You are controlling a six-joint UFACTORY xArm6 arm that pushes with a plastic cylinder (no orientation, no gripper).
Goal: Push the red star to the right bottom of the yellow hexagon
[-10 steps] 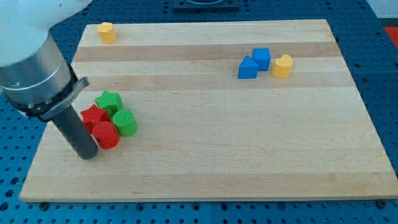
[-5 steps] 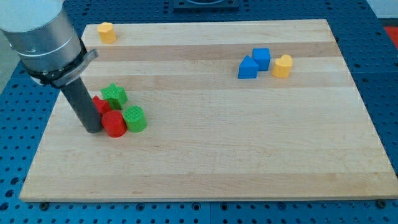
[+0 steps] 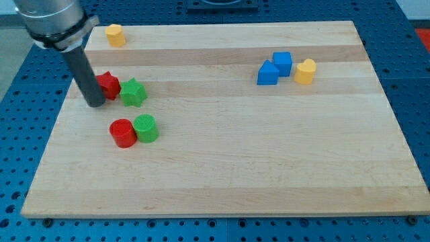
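I'm looking at a lab test bench: a pale wooden counter (image 3: 235,168) sits on a blue perforated mounting plate (image 3: 416,121), and small plastic blocks lie scattered on it beneath my arm's dark rod (image 3: 84,70).

Arm comes in from 11 o'clock corner of view, grey cuff up top, dark rod slanting down w/ slight tilt; my tip (image 3: 96,104) sits low at approx 9 o'clock

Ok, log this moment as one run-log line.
my tip: touching red star from view's left | green star: against red star's right | yellow hexagon: view's top left, apart | step: not done
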